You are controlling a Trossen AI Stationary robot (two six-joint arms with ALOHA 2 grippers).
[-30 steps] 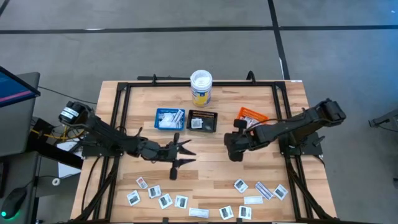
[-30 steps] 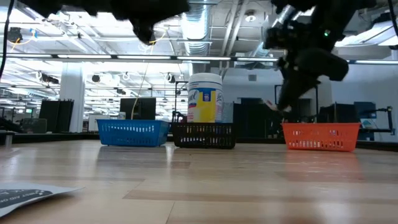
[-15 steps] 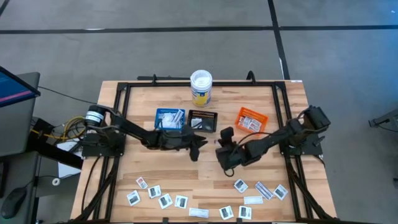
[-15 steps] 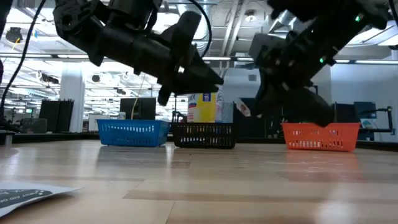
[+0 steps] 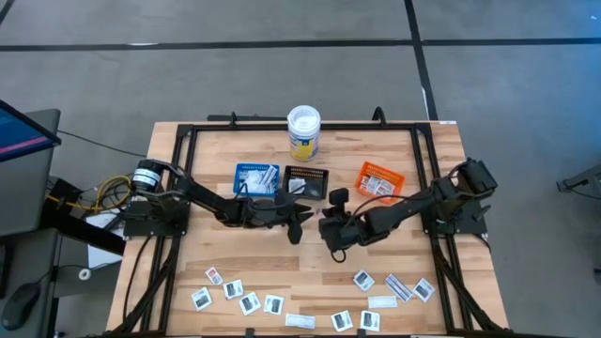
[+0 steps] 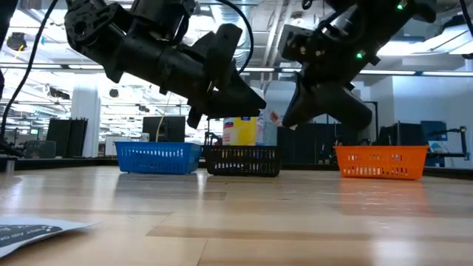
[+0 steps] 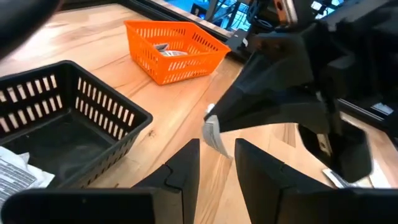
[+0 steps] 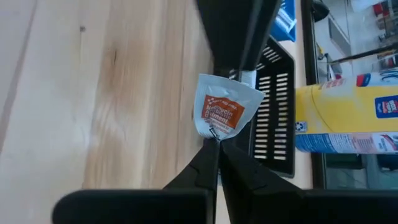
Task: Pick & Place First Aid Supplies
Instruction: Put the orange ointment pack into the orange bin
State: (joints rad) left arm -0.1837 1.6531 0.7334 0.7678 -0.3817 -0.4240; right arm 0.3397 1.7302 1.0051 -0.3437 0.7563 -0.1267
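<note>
Right claw [image 8: 217, 140]: your fingers are pinched together on one corner of a small white packet with an orange mark [image 8: 222, 111]. It hangs above the tabletop [image 5: 310, 258], just in front of the black tray [image 5: 306, 182].
Left claw [image 7: 216, 158]: your fingers stand apart with nothing between them, tips pointed at the right claw and very close to that packet, near the front of the black tray.
Held packet: up in the air, not touching the wood, between the two claws.
Other packets [image 5: 249, 302]: you've got a scatter of them lying flat along the near edge of the tabletop, a bunch on the left side and another on the right.
Trays: blue tray [image 5: 256, 179], black tray and orange tray [image 5: 378, 180] sit in a row toward the back, each with some packets already inside.
Tub [image 5: 303, 131]: white lid, yellow label, standing behind the trays.
</note>
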